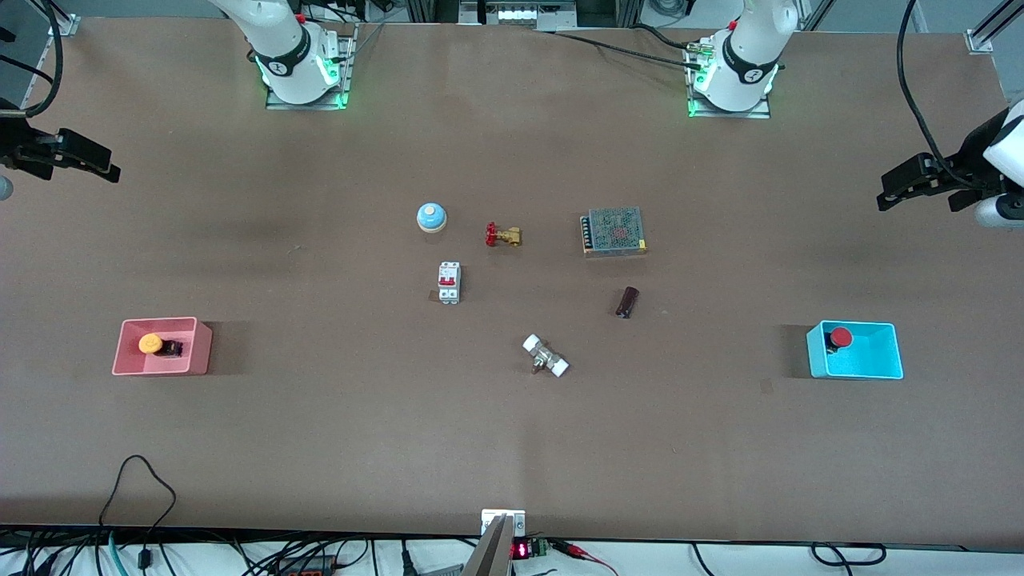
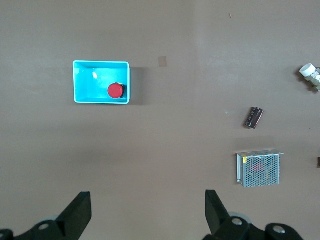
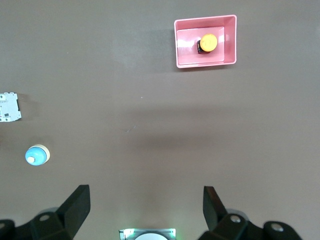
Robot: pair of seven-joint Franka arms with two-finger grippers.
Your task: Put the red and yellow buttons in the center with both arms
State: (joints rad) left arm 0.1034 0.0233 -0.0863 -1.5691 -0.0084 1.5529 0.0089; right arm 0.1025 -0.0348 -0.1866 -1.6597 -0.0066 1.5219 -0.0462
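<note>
Both hands (image 2: 145, 212) (image 3: 145, 210) hover released; red button (image 1: 839, 337) in blue bin (image 1: 872, 370), yellow button (image 1: 151, 344) in pink bin (image 1: 192, 356).

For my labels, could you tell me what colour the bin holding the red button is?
Cyan bin, clearest in the left wrist view.

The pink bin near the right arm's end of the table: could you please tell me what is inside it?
The pink bin holds only the yellow button, lying on its side; its black base shows, but the floor under it is covered.
</note>
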